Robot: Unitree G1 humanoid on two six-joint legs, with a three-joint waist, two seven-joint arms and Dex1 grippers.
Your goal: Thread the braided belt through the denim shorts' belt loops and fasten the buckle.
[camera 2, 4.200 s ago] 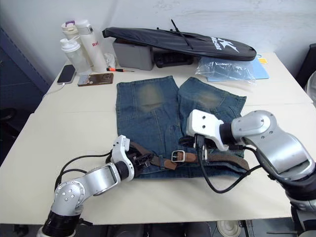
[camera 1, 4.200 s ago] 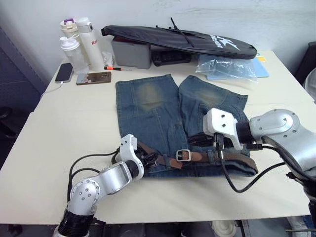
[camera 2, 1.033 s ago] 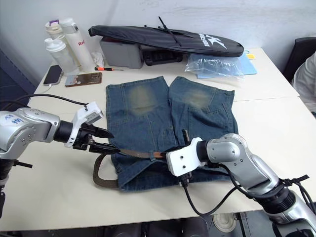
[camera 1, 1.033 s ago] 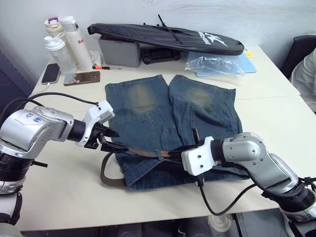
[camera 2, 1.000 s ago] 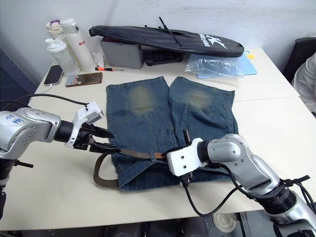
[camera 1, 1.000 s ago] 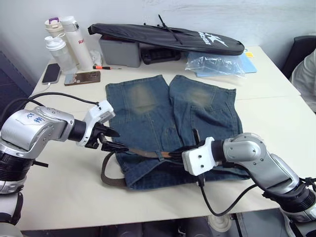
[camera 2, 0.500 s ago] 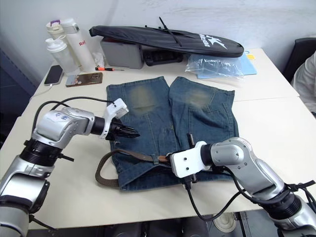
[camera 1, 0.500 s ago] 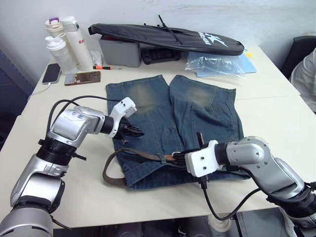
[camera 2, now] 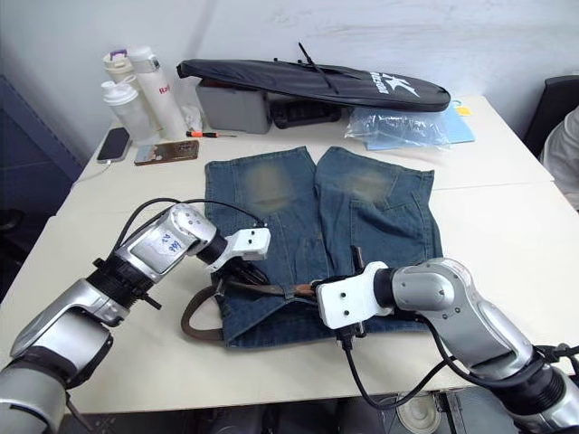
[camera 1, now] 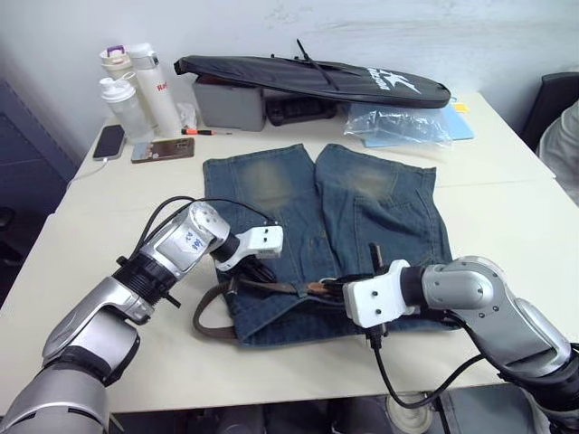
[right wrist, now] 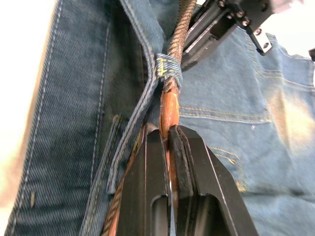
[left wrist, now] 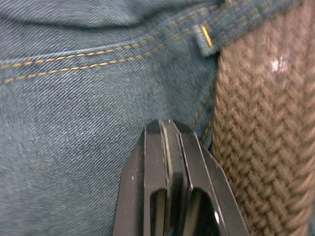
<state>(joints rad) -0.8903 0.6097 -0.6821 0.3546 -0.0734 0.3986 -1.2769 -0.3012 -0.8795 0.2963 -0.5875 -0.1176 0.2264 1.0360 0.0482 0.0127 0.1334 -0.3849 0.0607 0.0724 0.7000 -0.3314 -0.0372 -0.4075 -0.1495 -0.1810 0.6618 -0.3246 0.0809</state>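
The denim shorts (camera 1: 271,190) lie flat on the table, waistband toward me. The braided belt (camera 1: 198,315) bulges in a loop off the waistband's left end and runs right along it. My right gripper (right wrist: 170,130) is shut on the belt's tan leather end (right wrist: 169,110), just short of a belt loop (right wrist: 166,70) that the braid passes through. My left gripper (left wrist: 166,129) is shut, its tips pressed on the denim beside the braid (left wrist: 256,147), below another belt loop (left wrist: 204,39). From the head views it sits at the waistband's left part (camera 1: 259,270). The buckle is hidden.
A long black bag (camera 1: 308,77) lies over a grey box (camera 1: 231,101) at the table's back. Bottles (camera 1: 145,77), a phone (camera 1: 109,142) and a brown case (camera 1: 163,149) stand back left. A clear plastic bag (camera 1: 398,127) lies back right.
My left gripper let go of the belt it held out to the left, then came right and down onto the waistband. My right gripper has kept its hold on the belt's end.
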